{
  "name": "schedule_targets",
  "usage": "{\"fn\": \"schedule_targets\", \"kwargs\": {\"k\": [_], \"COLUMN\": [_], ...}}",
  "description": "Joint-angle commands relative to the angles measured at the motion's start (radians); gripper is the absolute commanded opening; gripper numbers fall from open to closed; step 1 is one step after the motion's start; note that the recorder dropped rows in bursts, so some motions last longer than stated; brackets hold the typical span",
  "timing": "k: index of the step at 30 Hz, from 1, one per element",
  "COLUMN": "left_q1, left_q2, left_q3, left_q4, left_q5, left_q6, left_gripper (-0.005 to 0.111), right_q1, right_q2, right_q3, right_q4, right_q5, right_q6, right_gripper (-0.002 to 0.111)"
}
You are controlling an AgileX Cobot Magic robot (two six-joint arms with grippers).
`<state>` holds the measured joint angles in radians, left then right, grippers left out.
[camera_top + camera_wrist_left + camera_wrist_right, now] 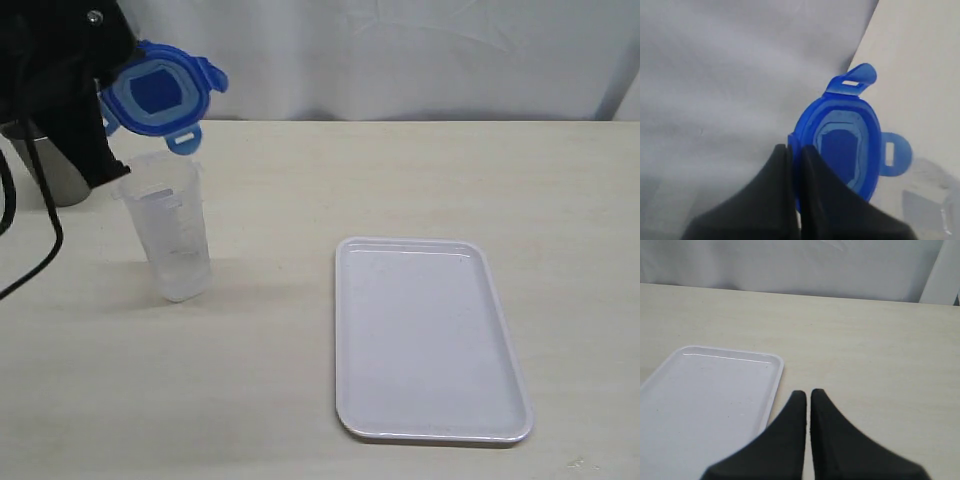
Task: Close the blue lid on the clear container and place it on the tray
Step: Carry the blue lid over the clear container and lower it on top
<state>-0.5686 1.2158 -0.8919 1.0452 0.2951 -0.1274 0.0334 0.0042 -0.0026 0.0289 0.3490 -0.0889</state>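
Blue lid (160, 93): hanging tilted in the air at ten o'clock, clamped by one edge in the clenched left claw (795, 149), hovering just above the open rim of the clear container (172, 225). Not yet seated, flaps sticking out unsnapped. Container standing upright on the table (300, 180), at nine o'clock of the tray (345, 330) and well apart from it. Right claw (808, 394) clenched on nothing, held still in the air, back from the tray. Remaining, by the look of it: seating and snapping the lid, then carrying the container over.
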Motion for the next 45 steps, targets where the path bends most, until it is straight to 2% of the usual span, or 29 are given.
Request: {"fn": "schedule_targets", "kwargs": {"k": [1, 3, 6, 12, 24, 29, 34, 45], "left_q1": [0.100, 0.135, 0.167, 0.169, 0.007, -0.042, -0.078, -0.084], "left_q2": [0.077, 0.121, 0.188, 0.281, 0.281, 0.281, 0.281, 0.281], "left_q3": [-0.072, -0.099, -0.127, -0.125, -0.117, -0.117, -0.117, -0.117], "left_q4": [0.250, 0.319, 0.336, 0.331, 0.321, 0.232, 0.212, 0.156], "left_q5": [-0.002, -0.013, -0.015, -0.067, 0.301, 0.345, 0.353, 0.342], "left_q6": [-0.316, -0.332, -0.332, -0.318, -0.131, -0.094, -0.086, -0.083], "left_gripper": [0.000, 0.000, 0.000, 0.000, 0.000, 0.000, 0.000, 0.000], "right_q1": [0.004, 0.004, 0.004, 0.004, 0.004, 0.004, 0.004, 0.004], "right_q2": [-0.004, -0.004, -0.004, -0.004, -0.004, -0.004, -0.004, -0.004], "right_q3": [0.003, 0.003, 0.003, 0.003, 0.003, 0.003, 0.003, 0.003], "right_q4": [-0.008, -0.008, -0.008, -0.008, -0.008, -0.008, -0.008, -0.008], "right_q5": [-0.003, -0.003, -0.003, -0.003, -0.003, -0.003, -0.003, -0.003], "right_q6": [-0.001, -0.001, -0.001, -0.001, -0.001, -0.001, -0.001, -0.001], "right_gripper": [0.004, 0.004, 0.004, 0.004, 0.004, 0.004, 0.004, 0.004]}}
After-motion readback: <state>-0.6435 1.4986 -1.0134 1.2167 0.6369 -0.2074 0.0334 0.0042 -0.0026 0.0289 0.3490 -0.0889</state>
